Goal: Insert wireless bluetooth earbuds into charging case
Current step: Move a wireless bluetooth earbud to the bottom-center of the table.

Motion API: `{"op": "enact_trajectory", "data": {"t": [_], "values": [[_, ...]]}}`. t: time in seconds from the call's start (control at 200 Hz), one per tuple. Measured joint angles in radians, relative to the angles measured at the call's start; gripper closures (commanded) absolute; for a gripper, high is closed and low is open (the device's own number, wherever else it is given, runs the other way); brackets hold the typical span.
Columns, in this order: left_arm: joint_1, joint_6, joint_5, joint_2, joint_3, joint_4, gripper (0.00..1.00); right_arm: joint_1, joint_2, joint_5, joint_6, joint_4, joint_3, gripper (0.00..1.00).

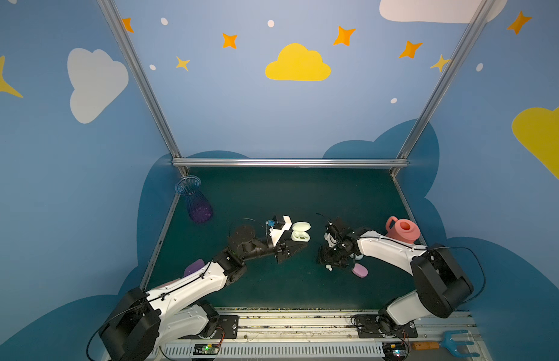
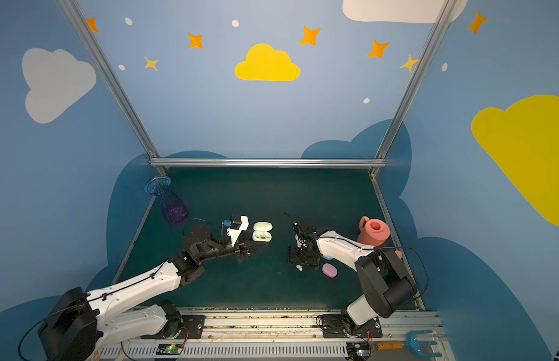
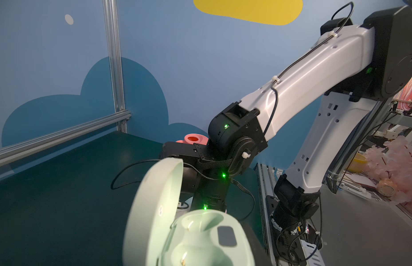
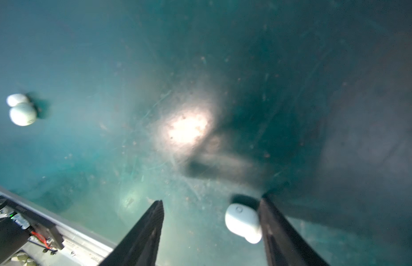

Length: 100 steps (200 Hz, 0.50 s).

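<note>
Blue walls (image 1: 240,109) with painted clouds and stars, aluminium frame (image 1: 289,162) round a dark green mat (image 1: 287,193). Up close the mat is dusty and scratched, with a glare patch in the right wrist view, which is blurred all over. Left arm (image 1: 190,286) stretches low over the mat; right arm (image 1: 384,247) bends over the right side and covers part of what lies under it. Pink watering can (image 1: 403,229) at the right edge, its base behind the right arm. Blue-purple glass vase (image 1: 195,200) in the far left corner. Blue rake (image 1: 457,343) on the front rail, off the mat. Mint case (image 1: 301,233) mid-table, lid up, held at its base by the left gripper (image 1: 298,244). The case hides most of the fingers, and only the near one shows in both top views. In the left wrist view both wells show contact pins. Purple case (image 1: 193,267) half hidden behind the left arm. Pink case (image 1: 360,270) lies closed just beside the right gripper (image 4: 210,201). A pale blue piece (image 2: 327,257) under that arm is too covered to identify. Right gripper points down at the mat, jaws apart, gripping nothing. One earbud (image 4: 243,222) lies on the mat between them, touching one finger (image 4: 281,230). Second earbud (image 4: 22,110) lies well off to the side. In both top views only a white speck (image 1: 328,268) shows at the gripper tips; can't tell which earbud.
</note>
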Motion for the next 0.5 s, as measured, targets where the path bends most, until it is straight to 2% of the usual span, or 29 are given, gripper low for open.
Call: {"op": "enact_trajectory", "data": {"t": [0.501], "values": [[0.000,0.000,0.000,0.000,0.000,0.000,0.97,0.071,-0.047,-0.030,0.045,-0.039,0.000,0.35]]}}
